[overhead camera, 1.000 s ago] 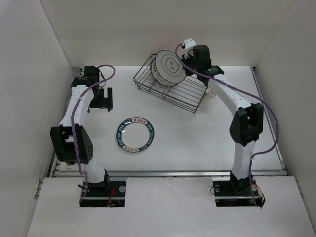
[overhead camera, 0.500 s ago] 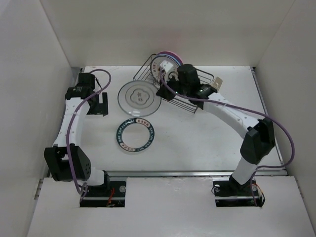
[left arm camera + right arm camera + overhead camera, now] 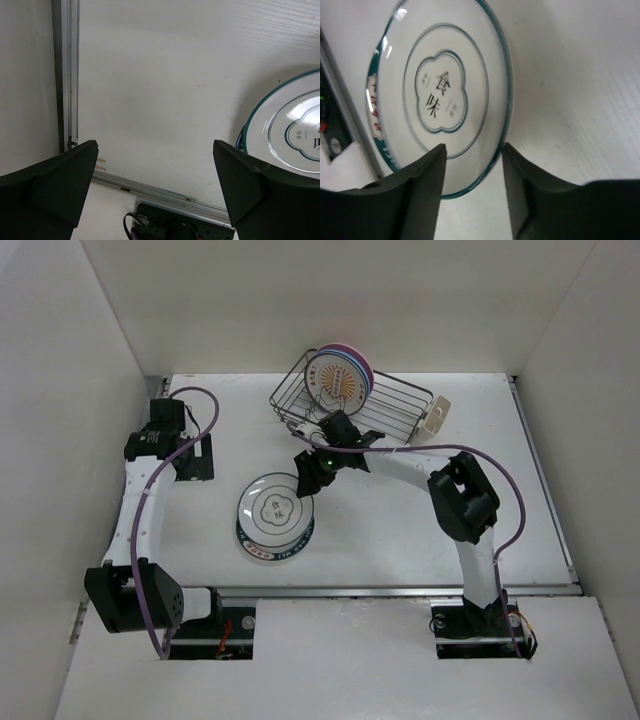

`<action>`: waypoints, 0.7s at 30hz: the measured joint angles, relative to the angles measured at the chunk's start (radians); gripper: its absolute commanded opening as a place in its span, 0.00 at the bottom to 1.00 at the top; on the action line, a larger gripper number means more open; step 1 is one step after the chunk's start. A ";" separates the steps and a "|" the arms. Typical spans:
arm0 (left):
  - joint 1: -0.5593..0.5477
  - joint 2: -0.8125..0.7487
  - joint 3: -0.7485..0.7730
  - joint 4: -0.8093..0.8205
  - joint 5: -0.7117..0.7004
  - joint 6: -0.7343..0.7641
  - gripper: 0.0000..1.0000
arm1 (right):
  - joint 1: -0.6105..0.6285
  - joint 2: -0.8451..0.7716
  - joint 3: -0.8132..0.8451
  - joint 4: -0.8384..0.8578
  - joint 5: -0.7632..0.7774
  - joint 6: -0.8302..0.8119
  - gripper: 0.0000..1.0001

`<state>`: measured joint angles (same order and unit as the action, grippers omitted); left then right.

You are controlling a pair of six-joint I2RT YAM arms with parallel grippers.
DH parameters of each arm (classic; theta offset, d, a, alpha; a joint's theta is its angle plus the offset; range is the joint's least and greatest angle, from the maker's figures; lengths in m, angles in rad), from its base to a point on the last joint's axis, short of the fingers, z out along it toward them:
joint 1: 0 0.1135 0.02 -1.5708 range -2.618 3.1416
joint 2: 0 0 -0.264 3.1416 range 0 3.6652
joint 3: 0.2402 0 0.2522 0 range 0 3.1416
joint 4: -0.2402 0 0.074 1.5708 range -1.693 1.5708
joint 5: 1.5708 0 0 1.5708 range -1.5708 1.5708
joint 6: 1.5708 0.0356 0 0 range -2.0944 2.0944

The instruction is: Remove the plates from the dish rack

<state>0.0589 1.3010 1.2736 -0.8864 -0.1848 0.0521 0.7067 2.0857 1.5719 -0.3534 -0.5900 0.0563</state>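
Note:
The black wire dish rack (image 3: pixel 392 410) stands at the back with three plates upright in its left end, the orange-sunburst one (image 3: pixel 337 380) in front. A white plate with a thin grey-teal rim (image 3: pixel 277 508) (image 3: pixel 445 95) lies flat on top of the dark-teal-rimmed plate (image 3: pixel 258 549) (image 3: pixel 374 107) in the middle of the table. My right gripper (image 3: pixel 306 480) (image 3: pixel 472 150) is open, its jaws standing apart on either side of the top plate's near rim. My left gripper (image 3: pixel 197 462) (image 3: pixel 155 147) is wide open over bare table, left of the stack (image 3: pixel 292 132).
A small beige cup (image 3: pixel 436 412) hangs on the rack's right end. White walls close in the table on the left, back and right. A metal rail (image 3: pixel 67 75) runs along the table's left edge, near my left gripper.
My right gripper carried the grey-rimmed plate from the rack down-left, laid it on the teal-rimmed plate and opened. My left arm drew back toward the left wall.

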 measured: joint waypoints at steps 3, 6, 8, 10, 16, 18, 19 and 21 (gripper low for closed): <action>0.000 -0.008 -0.006 0.002 0.001 0.003 0.99 | 0.001 0.000 0.033 -0.031 0.021 -0.007 0.64; 0.000 -0.009 -0.006 0.004 0.002 0.003 0.99 | 0.008 0.000 0.071 -0.067 0.053 -0.034 0.64; 0.000 -0.008 -0.006 0.005 0.002 0.004 0.99 | 0.020 0.000 0.085 -0.089 0.069 -0.062 0.64; 0.000 -0.008 -0.006 0.005 0.002 0.005 0.99 | 0.034 0.000 0.087 -0.111 0.079 -0.092 0.64; 0.000 0.031 0.004 0.003 0.001 0.012 0.99 | 0.050 -0.018 0.089 -0.163 0.118 -0.138 0.64; 0.000 0.057 0.017 0.002 0.000 0.015 0.99 | 0.022 -0.048 0.092 -0.147 0.121 -0.127 0.67; 0.000 0.072 0.027 0.003 0.002 0.019 0.99 | -0.001 -0.068 0.097 -0.128 0.125 -0.115 0.67; 0.000 0.107 0.050 0.003 0.005 0.028 0.99 | -0.086 -0.117 0.128 -0.061 0.155 -0.075 0.67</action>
<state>0.0589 1.4082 1.3239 -0.8833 -0.1802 0.0799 0.6205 1.9690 1.7000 -0.4149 -0.4347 -0.0185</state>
